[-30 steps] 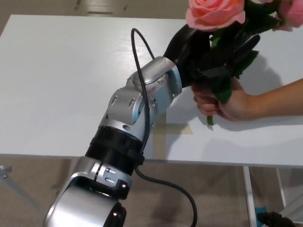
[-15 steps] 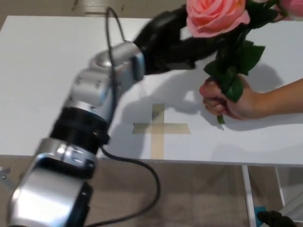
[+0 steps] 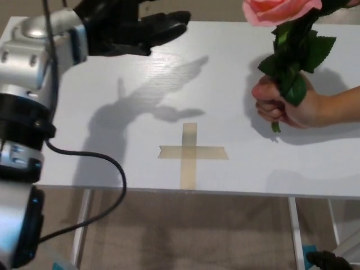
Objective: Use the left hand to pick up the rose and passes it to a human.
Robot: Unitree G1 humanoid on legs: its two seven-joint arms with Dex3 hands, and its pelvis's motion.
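Pink rose stands in a person's hand near the worktop right edge, well apart from the left robot hand, empty, fingers spread, at the far left corner.

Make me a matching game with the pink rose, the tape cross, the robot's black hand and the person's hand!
Things:
1. pink rose with green leaves
2. tan tape cross
3. robot's black left hand
4. person's hand

States:
A. stuck flat on the white table
B. open, holding nothing
C. wrapped around a green stem
D. held upright above the table

Pairs: 1-D, 2-A, 3-B, 4-C
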